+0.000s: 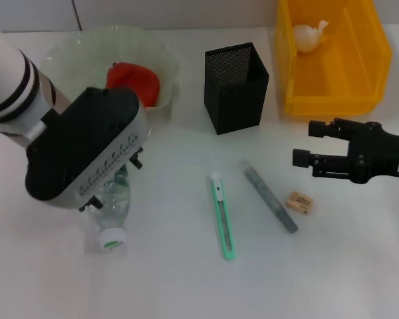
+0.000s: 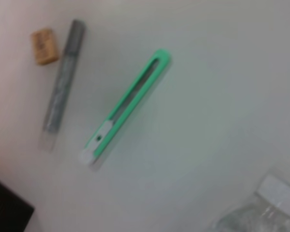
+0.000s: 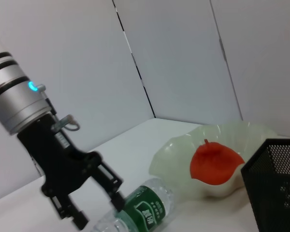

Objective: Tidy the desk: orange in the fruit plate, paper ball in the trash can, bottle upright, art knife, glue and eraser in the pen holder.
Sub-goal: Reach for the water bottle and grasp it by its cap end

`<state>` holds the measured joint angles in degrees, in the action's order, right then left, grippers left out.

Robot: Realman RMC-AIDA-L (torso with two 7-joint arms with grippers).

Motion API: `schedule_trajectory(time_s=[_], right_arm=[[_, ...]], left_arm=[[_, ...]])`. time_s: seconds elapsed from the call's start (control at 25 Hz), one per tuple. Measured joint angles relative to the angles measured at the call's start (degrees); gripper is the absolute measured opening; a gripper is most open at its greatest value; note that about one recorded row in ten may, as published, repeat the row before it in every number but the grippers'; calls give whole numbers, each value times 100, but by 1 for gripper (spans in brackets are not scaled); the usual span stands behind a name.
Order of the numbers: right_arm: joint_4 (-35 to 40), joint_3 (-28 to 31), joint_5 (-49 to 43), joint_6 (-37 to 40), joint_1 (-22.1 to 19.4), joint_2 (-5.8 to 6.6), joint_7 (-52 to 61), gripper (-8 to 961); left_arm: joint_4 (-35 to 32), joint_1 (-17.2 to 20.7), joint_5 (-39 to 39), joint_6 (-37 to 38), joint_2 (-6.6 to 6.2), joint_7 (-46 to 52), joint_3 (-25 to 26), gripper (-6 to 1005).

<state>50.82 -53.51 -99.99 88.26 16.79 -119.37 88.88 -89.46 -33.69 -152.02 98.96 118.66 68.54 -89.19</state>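
Note:
The clear bottle (image 1: 114, 211) lies on its side at the front left, white cap (image 1: 112, 238) toward me. My left arm (image 1: 86, 149) hangs over it; in the right wrist view my left gripper (image 3: 99, 212) is open, its fingers down at the bottle (image 3: 142, 209). The orange (image 1: 133, 83) sits in the pale green fruit plate (image 1: 73, 53). The paper ball (image 1: 309, 36) lies in the yellow bin (image 1: 332, 100). The green art knife (image 1: 223, 216), grey glue stick (image 1: 269, 196) and tan eraser (image 1: 300, 202) lie on the table. My right gripper (image 1: 308, 144) is open and empty above the table, right of the glue.
The black mesh pen holder (image 1: 236, 86) stands upright at the back middle, between the plate and the bin. The left wrist view shows the knife (image 2: 128, 106), glue (image 2: 63, 96), eraser (image 2: 43, 46) and the bottle cap (image 2: 280, 193).

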Motion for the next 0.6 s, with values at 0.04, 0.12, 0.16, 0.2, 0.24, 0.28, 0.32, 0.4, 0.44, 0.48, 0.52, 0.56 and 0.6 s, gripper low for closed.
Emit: schedule_trajectory(time_s=[0.04,0.12,0.16,0.2,0.24,0.28,0.32,0.4,0.44,0.48,0.52,0.56,0.6], right_arm=[[-260,-3,11,-119,82,2,-78,828],[-359,-6,13,-178,114,4,-106,828],[-521,-10,15,-270,170,6,-140,828],[-521,-10,15,-270,170,6,-140,828],[-670,-15,20,-361,250,3,-159,828],[-670,-15,20,-361,250,3,-159,827],[-734,-15,22,-390,290,2,-159,827],[-871,-8,25,-449,376,4,-160,827],[-957,-28,25,-517,453,7,-158,827],[-957,-28,25,-517,453,7,-158,827],[-992,-42,25,-541,487,8,-153,827],[-1034,-49,27,-562,535,8,-142,827],[-1034,-49,27,-562,535,8,-142,827]], left_arm=[[28,26,-19,71,-6,-170,-35,859],[32,37,-52,96,-10,-220,-74,859],[42,41,-136,133,-25,-310,-157,859],[42,41,-136,133,-25,-310,-157,859],[82,15,-202,169,-34,-370,-176,859],[131,-26,-249,217,-39,-427,-186,859],[170,-63,-279,252,-43,-461,-187,859],[281,-139,-315,342,-58,-525,-221,859],[342,-179,-304,387,-93,-548,-271,859],[355,-187,-291,403,-102,-552,-288,859],[379,-207,-261,444,-121,-560,-323,859],[392,-256,-168,566,-152,-576,-410,859],[392,-256,-168,566,-152,-576,-410,859]])
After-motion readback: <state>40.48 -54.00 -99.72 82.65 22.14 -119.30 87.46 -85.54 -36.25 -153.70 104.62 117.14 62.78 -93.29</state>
